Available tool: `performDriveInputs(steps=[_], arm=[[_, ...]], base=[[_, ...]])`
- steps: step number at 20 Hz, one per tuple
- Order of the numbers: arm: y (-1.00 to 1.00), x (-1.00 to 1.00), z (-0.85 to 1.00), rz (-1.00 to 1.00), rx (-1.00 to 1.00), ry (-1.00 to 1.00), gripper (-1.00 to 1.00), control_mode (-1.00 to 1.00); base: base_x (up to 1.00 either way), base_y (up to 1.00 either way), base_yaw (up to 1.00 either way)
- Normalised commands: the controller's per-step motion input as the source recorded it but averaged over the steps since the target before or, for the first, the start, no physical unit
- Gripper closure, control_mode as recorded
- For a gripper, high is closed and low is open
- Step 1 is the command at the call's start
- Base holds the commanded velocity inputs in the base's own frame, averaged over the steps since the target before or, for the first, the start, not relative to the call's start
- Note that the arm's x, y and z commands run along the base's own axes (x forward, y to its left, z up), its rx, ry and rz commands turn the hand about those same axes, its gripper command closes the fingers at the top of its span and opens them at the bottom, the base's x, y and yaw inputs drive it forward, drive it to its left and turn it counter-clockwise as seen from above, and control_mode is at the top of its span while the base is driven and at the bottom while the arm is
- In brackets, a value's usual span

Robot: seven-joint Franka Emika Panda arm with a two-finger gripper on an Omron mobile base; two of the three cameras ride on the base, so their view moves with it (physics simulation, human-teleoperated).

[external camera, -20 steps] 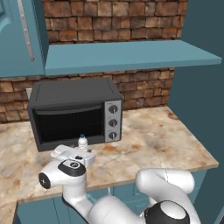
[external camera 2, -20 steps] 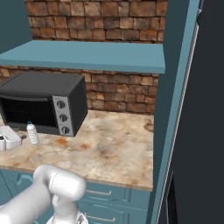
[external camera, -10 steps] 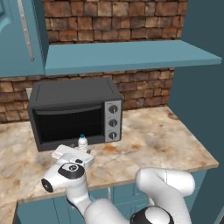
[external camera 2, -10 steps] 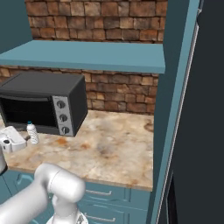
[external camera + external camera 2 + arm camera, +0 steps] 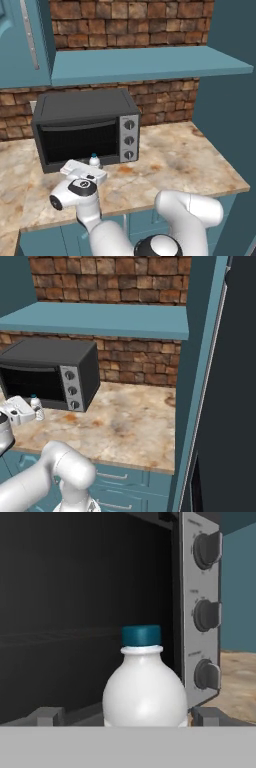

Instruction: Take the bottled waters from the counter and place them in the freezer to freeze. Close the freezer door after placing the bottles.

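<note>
You are looking at the whitish bottle (image 5: 145,684) standing upright on the counter (image 5: 175,160), right in front of the black toaster oven (image 5: 85,129) — its dark teal cap is sitting against the oven's glass door, just left of the grey panel with three knobs (image 5: 206,612). In the left base view the bottle (image 5: 93,160) is peeking out just beyond the hand; in the right base view it (image 5: 36,407) is standing at the oven door's lower edge, beside the hand.

Your gripper (image 5: 127,717) is spreading its fingers as wide as they go. The two dark fingertips (image 5: 47,716) are sitting either side of the bottle's lower body, with a gap showing on each side — nothing is being held. The hand is reaching low over the counter's front part, pointing at the oven door.

To the right, the tall dark freezer (image 5: 235,406) is standing past the counter's end.
</note>
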Motion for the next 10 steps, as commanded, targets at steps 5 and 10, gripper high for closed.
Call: performDriveInputs(steps=[5, 10], arm=[[0.00, 0.04, 0.00, 0.00, 0.00, 0.00, -1.00, -1.00], [-0.01, 0.00, -0.01, 0.00, 0.00, 0.00, -1.00, -1.00]], base=[[0.00, 0.00, 0.00], [0.00, 0.00, 0.00]])
